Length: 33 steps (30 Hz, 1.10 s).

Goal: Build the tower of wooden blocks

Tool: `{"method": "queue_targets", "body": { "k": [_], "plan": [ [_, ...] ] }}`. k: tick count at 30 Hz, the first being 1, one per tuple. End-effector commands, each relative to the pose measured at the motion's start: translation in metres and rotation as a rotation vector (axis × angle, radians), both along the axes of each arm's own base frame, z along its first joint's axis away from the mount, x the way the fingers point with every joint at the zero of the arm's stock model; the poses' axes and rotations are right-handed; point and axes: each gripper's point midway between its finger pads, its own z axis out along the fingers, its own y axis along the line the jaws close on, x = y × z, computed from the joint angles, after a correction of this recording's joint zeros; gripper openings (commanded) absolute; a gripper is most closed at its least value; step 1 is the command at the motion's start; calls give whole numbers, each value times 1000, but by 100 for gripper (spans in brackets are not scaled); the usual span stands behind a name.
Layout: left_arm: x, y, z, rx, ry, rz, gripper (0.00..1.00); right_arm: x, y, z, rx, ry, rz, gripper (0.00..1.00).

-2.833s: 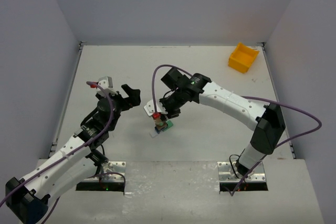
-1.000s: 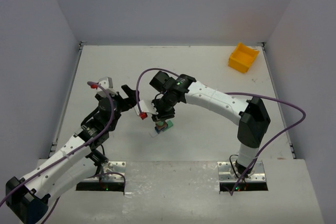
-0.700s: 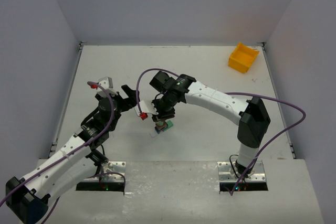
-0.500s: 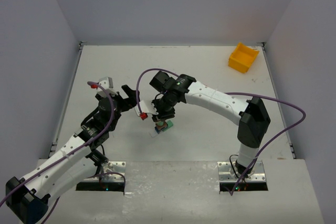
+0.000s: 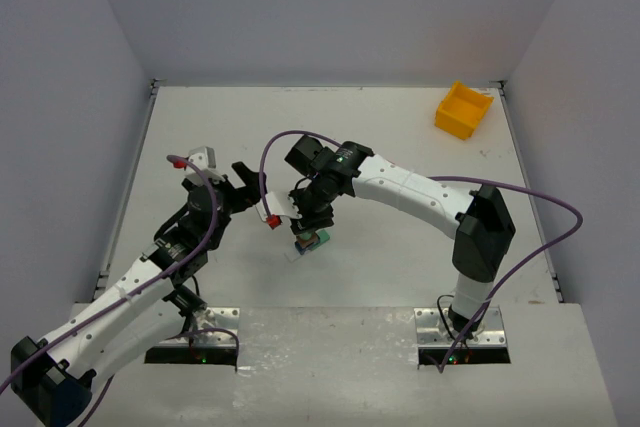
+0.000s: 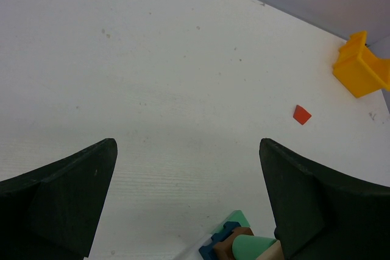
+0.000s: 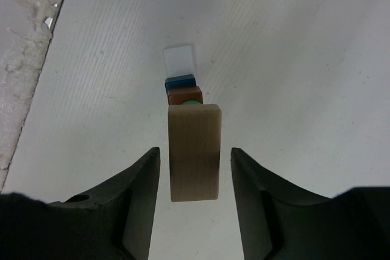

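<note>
The wood block tower [image 5: 308, 240] stands mid-table, a little nearer the arms. In the right wrist view it shows a white piece [image 7: 180, 60], a blue one [image 7: 180, 81], a brown one [image 7: 184, 96], a sliver of green [image 7: 194, 103] and a tan block [image 7: 194, 132] on top. My right gripper [image 7: 195, 150] hangs over the tower, open, with a clear gap between the tan block and each finger. My left gripper [image 5: 250, 182] waits left of the tower, wide open and empty. The tower's top [image 6: 244, 245] peeks in at the bottom of the left wrist view.
A yellow bin [image 5: 463, 110] sits at the far right corner and also appears as the yellow bin [image 6: 362, 68] in the left wrist view. A loose red block [image 6: 301, 114] lies on the table beyond the tower. Walls close the table on three sides.
The right wrist swung left over the tower earlier on. In the last second its jaws spread apart off the tan block, which stays on the stack. The left arm has held still.
</note>
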Motion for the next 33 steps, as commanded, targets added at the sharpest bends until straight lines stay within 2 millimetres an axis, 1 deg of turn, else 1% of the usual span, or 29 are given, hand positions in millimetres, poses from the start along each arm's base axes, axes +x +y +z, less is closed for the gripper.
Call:
{"method": "queue_targets", "body": {
  "k": [1,3,10,21,33],
  "plan": [
    [5,-5,18,-32,-53,-11,100,3,12,33,91,-57,18,53],
    [5,-5,18,-32,-52,-13,100,4,12,32,91,-61,15,56],
    [5,-6,17,-31,-49,-17,100,7,17,35,109,-71,6,59],
    [5,-6,17,-32,-51,-17,100,12,18,33,111,-90,-5,59],
    [5,-6,16,-31,-50,-19,100,12,18,32,111,-91,-4,59]
  ]
}}
